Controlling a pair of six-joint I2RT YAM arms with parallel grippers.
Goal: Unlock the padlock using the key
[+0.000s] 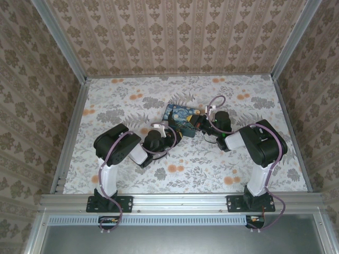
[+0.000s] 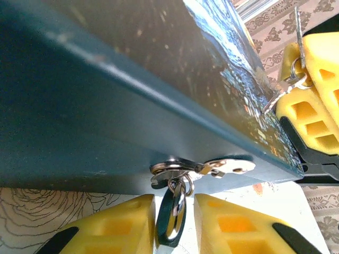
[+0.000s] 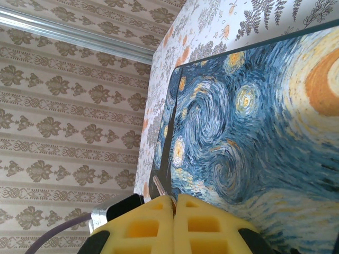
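Under clasp [image 2: 212, 168], padlock [image 2: 168, 222]; key [image 3: 159, 186] in right tool [image 3: 174, 200].

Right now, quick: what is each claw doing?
Left claw: open, straddling the small dark teal metal padlock.
Right claw: closed on the thin silvery metal key.

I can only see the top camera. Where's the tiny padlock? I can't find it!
Observer: Left wrist view: the padlock hangs from the clasp on the box, between the left fingers.
Operator: Who's got the key?
Observer: The right gripper; its fingers are shut with the key poking out between them.
Operator: Is it in the lock yet?
Observer: No, in the left wrist view the key is up by the box's corner, apart from the padlock.
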